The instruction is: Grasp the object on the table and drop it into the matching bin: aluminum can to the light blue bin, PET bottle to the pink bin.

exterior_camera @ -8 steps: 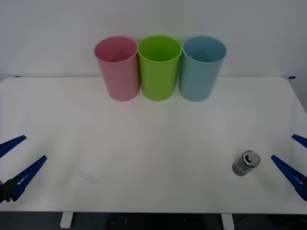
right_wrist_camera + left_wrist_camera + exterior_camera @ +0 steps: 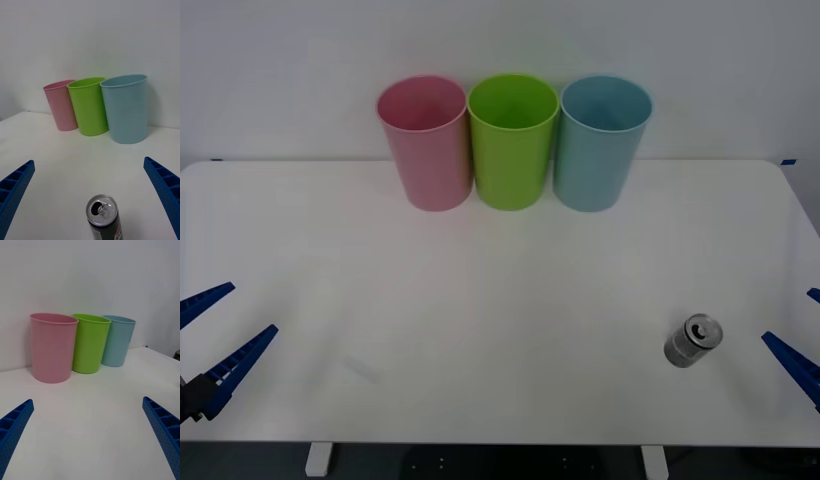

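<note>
Right hand [image 2: 808, 343] drew back from can [image 2: 693, 341].

Pink bin [image 2: 425, 140] pink; lime green bin [image 2: 513, 140] lime green; light blue bin [image 2: 601, 142] pale blue. Aluminum can [image 2: 692, 342] dark grey, silver lid. Worktop [image 2: 480, 320] plain white. Gripper fingers [image 2: 15, 187] blue, ribbed.

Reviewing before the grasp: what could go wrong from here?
1. The can stands upright ahead of and below the open right pincer's fingers; a finger clipping it on approach could tip it and let it roll.
2. The blue bin touches the green bin, so a drop off to the left may land in the wrong one.
</note>
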